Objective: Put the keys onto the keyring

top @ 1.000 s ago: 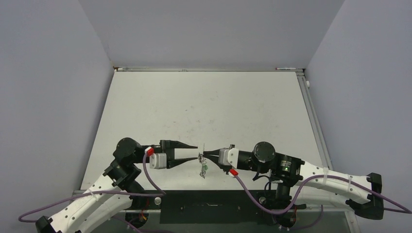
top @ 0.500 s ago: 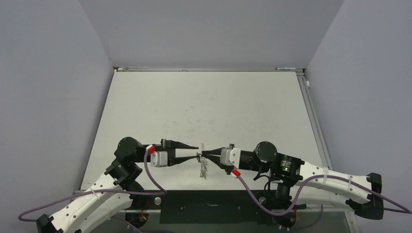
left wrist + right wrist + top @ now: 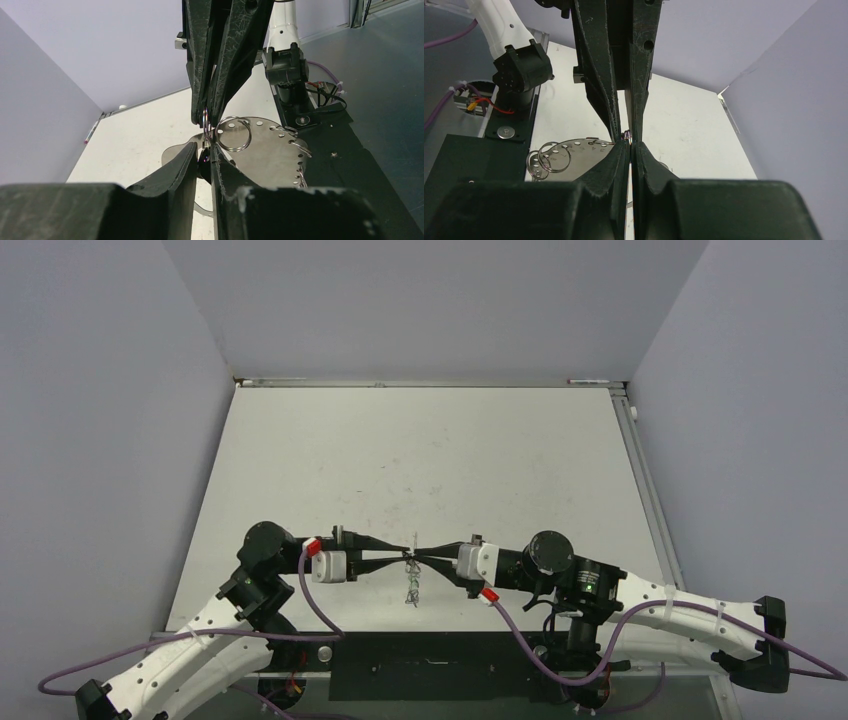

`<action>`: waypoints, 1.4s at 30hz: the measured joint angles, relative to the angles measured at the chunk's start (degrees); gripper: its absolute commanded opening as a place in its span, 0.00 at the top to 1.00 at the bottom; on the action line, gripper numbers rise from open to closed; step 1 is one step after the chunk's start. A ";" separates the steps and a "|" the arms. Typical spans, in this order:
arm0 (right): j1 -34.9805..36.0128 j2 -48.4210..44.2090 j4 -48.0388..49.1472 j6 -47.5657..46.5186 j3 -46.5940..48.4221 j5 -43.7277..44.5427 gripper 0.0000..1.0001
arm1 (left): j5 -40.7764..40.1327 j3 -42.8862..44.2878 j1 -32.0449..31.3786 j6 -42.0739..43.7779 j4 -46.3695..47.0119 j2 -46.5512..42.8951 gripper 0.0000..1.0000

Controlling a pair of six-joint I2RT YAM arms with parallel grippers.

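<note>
Left tool (image 3: 407,551), right tool (image 3: 419,553) tip-to-tip; table (image 3: 420,450) beyond open; walls (image 3: 100,440) flank.

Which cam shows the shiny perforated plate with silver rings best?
Left wrist: the perforated silver plate fills mid-frame, rings distinct. Right wrist shows it partly behind fingers; top external only a tiny dangling glint.

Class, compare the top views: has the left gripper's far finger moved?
Yes. On the left gripper, the far finger swung nearer, away from the table's back edge, narrowing the jaws.

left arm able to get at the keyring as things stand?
Probably yes: the left jaws already look closed on the keyring, tip to tip with the right jaws pinching it; nothing stands between.
</note>
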 measured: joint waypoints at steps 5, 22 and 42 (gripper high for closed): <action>0.00 0.09 0.02 0.15 0.00 -0.37 0.95 | -0.17 -0.04 0.00 0.02 0.00 0.00 0.81; 0.00 0.26 -0.04 0.11 0.00 0.90 0.95 | -0.63 -0.28 0.00 0.00 0.39 -0.92 0.83; -0.04 1.75 -0.07 0.13 0.00 1.03 0.95 | -1.22 -0.28 0.00 -0.63 0.37 -0.52 0.84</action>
